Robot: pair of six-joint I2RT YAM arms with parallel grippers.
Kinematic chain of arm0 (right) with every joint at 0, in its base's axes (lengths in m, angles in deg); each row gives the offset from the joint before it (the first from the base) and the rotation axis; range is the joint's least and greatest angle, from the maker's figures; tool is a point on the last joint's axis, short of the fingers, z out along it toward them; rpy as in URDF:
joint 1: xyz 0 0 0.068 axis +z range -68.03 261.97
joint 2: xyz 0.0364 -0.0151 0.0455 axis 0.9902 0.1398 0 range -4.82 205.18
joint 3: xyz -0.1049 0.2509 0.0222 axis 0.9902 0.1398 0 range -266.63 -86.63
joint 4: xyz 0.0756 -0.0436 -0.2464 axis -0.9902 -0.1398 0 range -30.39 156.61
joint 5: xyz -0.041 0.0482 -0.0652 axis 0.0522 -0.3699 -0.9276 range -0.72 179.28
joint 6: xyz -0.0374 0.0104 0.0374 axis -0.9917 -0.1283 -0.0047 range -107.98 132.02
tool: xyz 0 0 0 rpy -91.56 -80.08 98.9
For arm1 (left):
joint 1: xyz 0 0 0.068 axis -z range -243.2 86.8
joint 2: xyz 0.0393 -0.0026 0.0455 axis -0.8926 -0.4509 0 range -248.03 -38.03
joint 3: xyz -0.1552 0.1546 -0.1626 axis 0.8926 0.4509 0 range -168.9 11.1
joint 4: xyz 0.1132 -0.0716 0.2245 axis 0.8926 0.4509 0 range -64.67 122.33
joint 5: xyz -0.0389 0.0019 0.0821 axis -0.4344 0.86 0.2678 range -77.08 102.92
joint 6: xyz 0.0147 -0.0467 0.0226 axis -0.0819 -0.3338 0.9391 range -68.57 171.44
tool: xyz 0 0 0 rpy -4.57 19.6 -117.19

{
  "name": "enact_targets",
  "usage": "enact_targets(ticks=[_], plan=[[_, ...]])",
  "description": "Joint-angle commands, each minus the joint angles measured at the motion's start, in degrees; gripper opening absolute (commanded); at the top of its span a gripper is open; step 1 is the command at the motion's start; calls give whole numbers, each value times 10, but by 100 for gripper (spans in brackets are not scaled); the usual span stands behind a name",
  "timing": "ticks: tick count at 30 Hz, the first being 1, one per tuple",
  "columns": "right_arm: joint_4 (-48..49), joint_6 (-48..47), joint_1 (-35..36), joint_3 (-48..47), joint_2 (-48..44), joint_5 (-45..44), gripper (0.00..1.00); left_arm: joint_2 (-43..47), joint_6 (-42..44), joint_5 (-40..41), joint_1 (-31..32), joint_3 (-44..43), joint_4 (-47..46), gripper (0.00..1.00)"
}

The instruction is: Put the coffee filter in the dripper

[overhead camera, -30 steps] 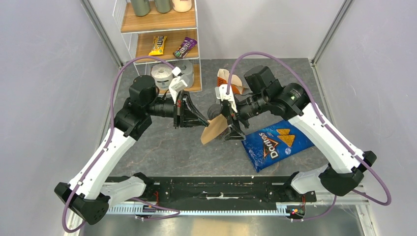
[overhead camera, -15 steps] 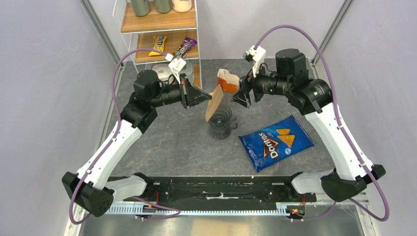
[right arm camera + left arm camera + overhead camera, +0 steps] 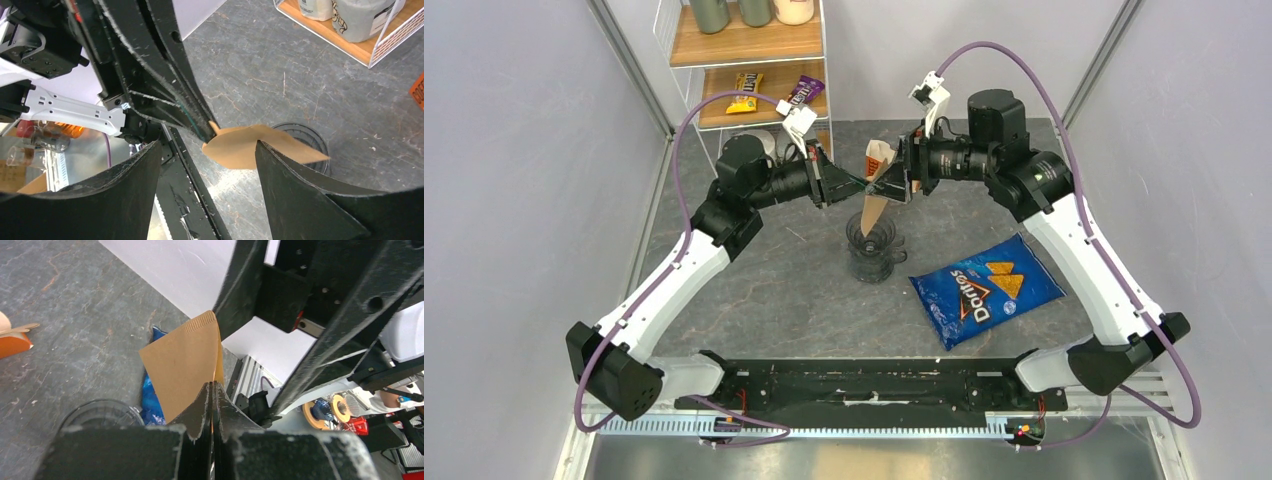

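The thin tan-brown paper coffee filter (image 3: 874, 205) hangs in the air over the middle of the table, held folded flat and not yet opened into a cone. The left gripper (image 3: 849, 183) is clenched on its edge; in the left wrist view the fingers (image 3: 202, 405) are pressed together with the paper pinched between them. The right gripper (image 3: 207, 150) is released, its jaws spread wide on either side of the filter's far part, and I see no contact with the paper.

The dark, smoky translucent plastic cone dripper (image 3: 871, 255) stands upright on a clear cup on the grey table directly below. The filter's long axis runs steeply downward, wide end up by the two grippers and narrow tip toward the dripper's round mouth. Whether the tip is already inside the rim I cannot tell.

The left arm carries the filter, so the coming move is probably a regrip at this same height, with the right gripper close enough to take the paper.
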State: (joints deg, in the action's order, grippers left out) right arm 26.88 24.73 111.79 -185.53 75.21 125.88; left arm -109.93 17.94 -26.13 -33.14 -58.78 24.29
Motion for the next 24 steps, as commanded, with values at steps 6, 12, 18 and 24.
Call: enact_targets(ticks=[6, 12, 18, 24], plan=[[49, 25, 0, 7, 5, 27, 63, 5, -38, 14, 9, -10, -69, 2], [52, 11, 0, 10, 5, 41, 51, 2, -52, 7, 10, -3, -89, 2], [37, -9, 0, 12, -2, 33, 33, 5, -51, 6, 10, 1, -94, 2], [19, -21, 0, 10, -7, 6, 17, 10, -43, 9, 10, 3, -86, 2]])
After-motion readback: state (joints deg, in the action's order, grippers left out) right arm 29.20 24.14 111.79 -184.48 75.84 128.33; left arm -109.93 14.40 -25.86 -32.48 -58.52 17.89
